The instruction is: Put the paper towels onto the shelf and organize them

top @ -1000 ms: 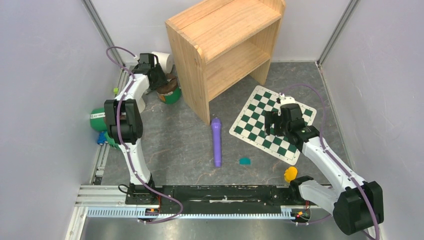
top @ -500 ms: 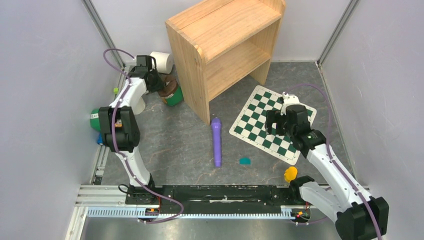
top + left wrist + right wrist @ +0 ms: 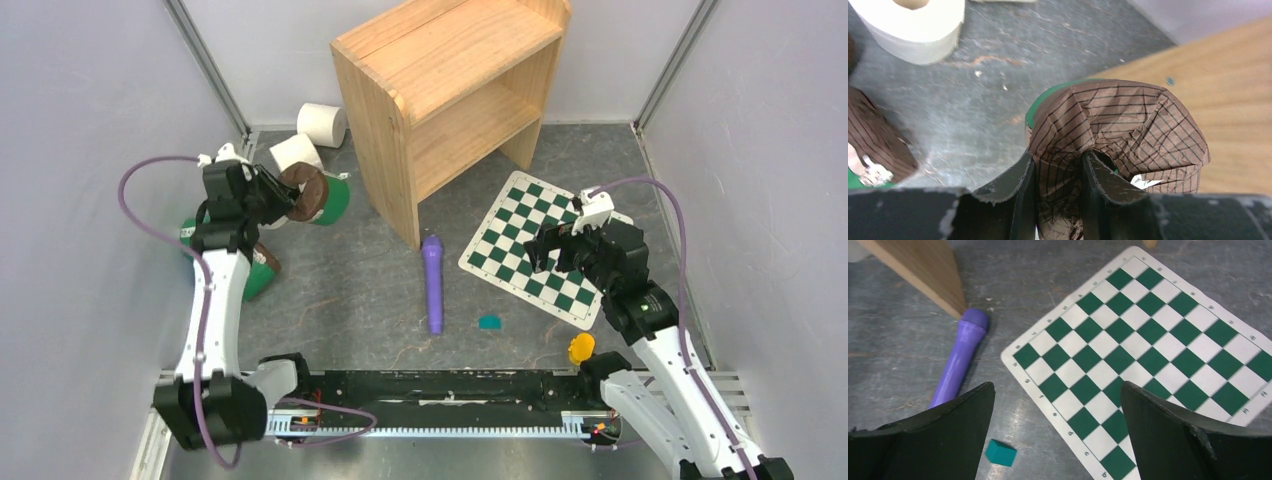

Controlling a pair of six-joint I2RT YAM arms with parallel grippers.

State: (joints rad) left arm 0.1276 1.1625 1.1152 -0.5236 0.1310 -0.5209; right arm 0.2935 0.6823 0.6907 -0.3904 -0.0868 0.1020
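Observation:
Two white paper towels stand at the back left, one [image 3: 322, 124] by the wall and one [image 3: 294, 153] nearer; the nearer one [image 3: 912, 20] also shows in the left wrist view. The wooden shelf [image 3: 450, 90] stands at the back centre, and its side panel [image 3: 1238, 100] fills the right of the left wrist view. My left gripper [image 3: 281, 195] [image 3: 1057, 157] is shut on the crumpled brown lid of a green canister [image 3: 322, 198] [image 3: 1118, 125], which hangs tilted beside the shelf. My right gripper [image 3: 556, 250] [image 3: 1057, 385] hovers open over the checkered board [image 3: 545, 245], holding nothing.
Two more green canisters lie by the left wall [image 3: 257, 277] [image 3: 188, 236]. A purple cylinder [image 3: 433, 285] and a small teal block [image 3: 489, 322] lie in the middle. A yellow object [image 3: 581, 348] sits near the right arm's base.
My left gripper shut on the green canister's brown lid and lifted the canister, tilting it and uncovering a paper towel. The right arm rose.

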